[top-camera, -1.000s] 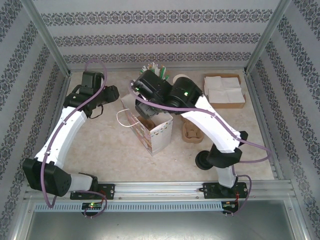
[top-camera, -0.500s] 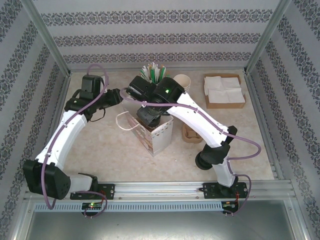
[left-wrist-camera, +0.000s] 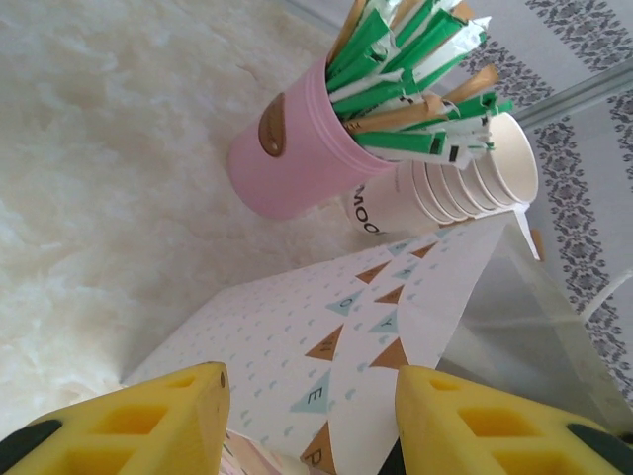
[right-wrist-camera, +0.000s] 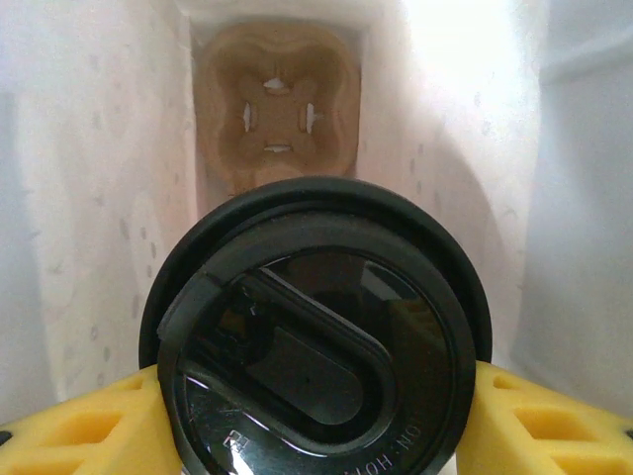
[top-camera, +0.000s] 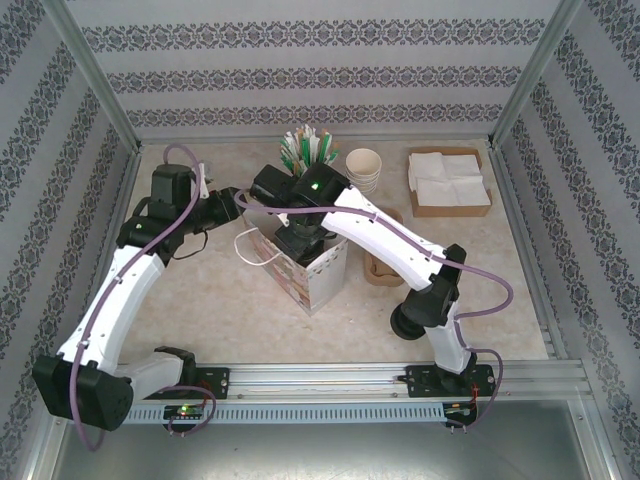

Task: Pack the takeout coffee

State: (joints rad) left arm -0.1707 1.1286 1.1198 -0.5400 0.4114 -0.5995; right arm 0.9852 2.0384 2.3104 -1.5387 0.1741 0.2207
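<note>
Right fingers point(right-wrist-camera: 79, 421) clamped on both sides of the takeout coffee point(right-wrist-camera: 316, 336), gripping it just under the black lid. Right gripper point(right-wrist-camera: 316, 421) and cup are down inside the paper bag point(right-wrist-camera: 99, 198), lid up. Cup hangs above the cardboard carrier point(right-wrist-camera: 277, 109) on the bag floor, not seated in a slot.

Left fingers point(left-wrist-camera: 148, 416) half open. Bag wall point(left-wrist-camera: 326, 336) runs up between them, not pinched. Left gripper point(left-wrist-camera: 312, 426) sits at the bag's left rim in the top view.

Around it: bag stands mid-table point(top-camera: 220, 300). Pink cup point(left-wrist-camera: 287, 158) of green-wrapped sticks is behind it, beside the stacked cream cups point(left-wrist-camera: 465, 178). Napkin box point(top-camera: 448, 182) far right. Second carrier point(top-camera: 380, 265) just right of the bag.
</note>
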